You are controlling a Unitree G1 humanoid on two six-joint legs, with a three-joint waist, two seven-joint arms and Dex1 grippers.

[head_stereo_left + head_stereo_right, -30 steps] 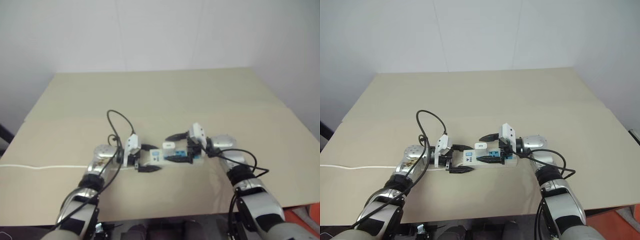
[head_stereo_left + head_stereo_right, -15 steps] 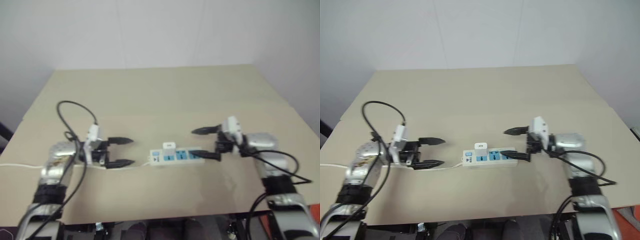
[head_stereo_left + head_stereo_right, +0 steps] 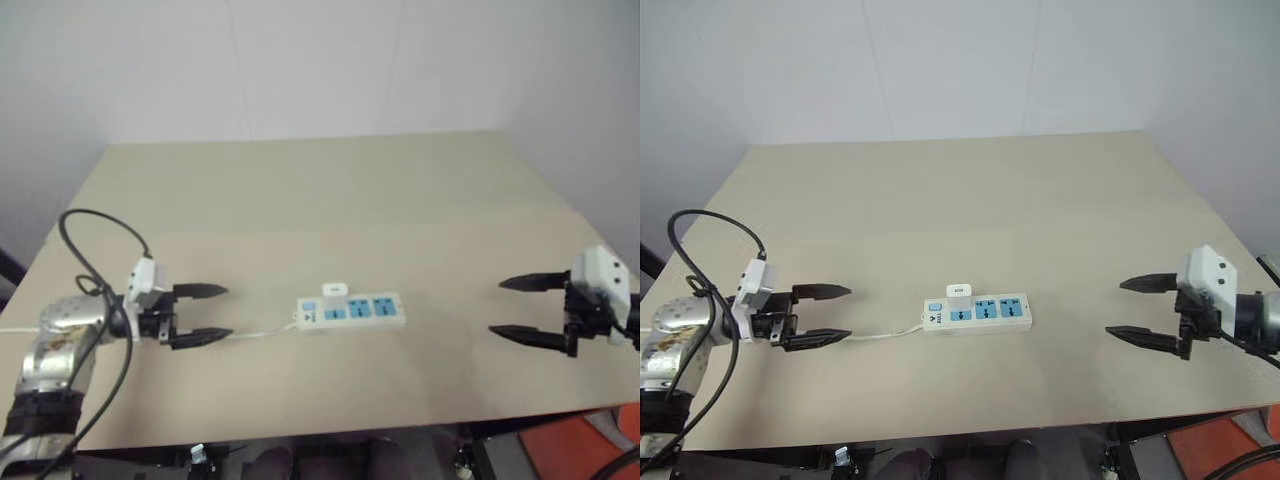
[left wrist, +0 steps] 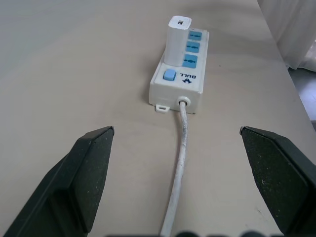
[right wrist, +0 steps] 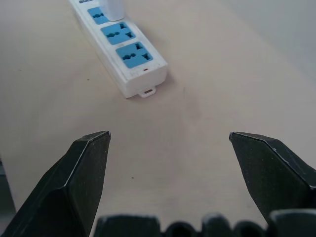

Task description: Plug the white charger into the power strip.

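- Left wrist view: white charger (image 4: 177, 40) stands upright in the power strip (image 4: 181, 64), in the socket next to the blue switch (image 4: 169, 75). Looks seated, prongs hidden, so prob. fully in; can't confirm depth.
- Strip lies flat on the desk (image 3: 300, 190), about mid-width, nearer the front edge than the back; long side runs roughly parallel to the front edge. That leaves the socket faces up, i.e. a plug goes in from straight above.
- Other two blue sockets are free, toward the desk's right edge.
- Thin white cord (image 3: 880, 337) leaves the switch end and runs toward the left edge, passing by the left gripper (image 3: 825, 314). Cord on that side = no tangle w/ the free sockets.
- Left gripper: fingers (image 4: 89, 173) wide apart, nothing betw. them, hanging above the desk near its left edge, pointing at the strip's switch end, well apart from it.
- Right gripper (image 3: 525, 307): fingers also spread wide, empty, near the front-right corner, pointing at the strip's free end, well apart.
- Judgement: both empty and clear of the strip w/ charger standing in a socket → plugging step appears done; nothing needs holding.
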